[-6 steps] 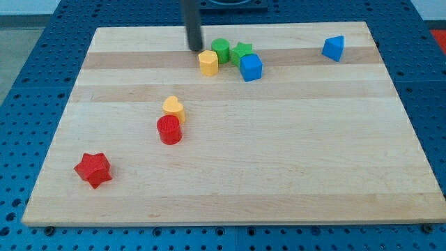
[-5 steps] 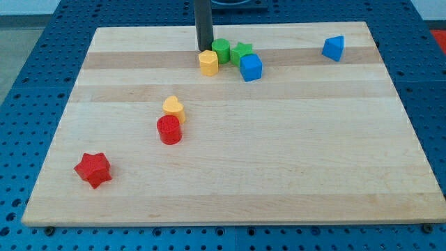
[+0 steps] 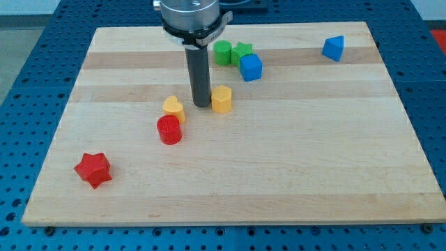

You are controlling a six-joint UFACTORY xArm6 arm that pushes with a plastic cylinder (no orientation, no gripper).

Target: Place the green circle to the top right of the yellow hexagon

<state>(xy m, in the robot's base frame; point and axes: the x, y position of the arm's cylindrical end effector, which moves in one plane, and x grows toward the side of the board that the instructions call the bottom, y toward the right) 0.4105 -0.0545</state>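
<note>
Yellow hexagon [image 3: 221,99] has just been pushed nearer by my tip [image 3: 202,104], an end effector without jaws, touching its left; green circle [image 3: 222,51] now sits far behind, almost straight back rather than far-right.

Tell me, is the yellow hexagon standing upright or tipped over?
Upright: the yellow hexagon shows its flat top face, with my tip just at its left.

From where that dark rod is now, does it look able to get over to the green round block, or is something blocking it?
Probably yes. My tip sits just left of the yellow hexagon. The green circle lies toward the view's top, with bare board between. The green star and blue cube crowd only its right side.
</note>
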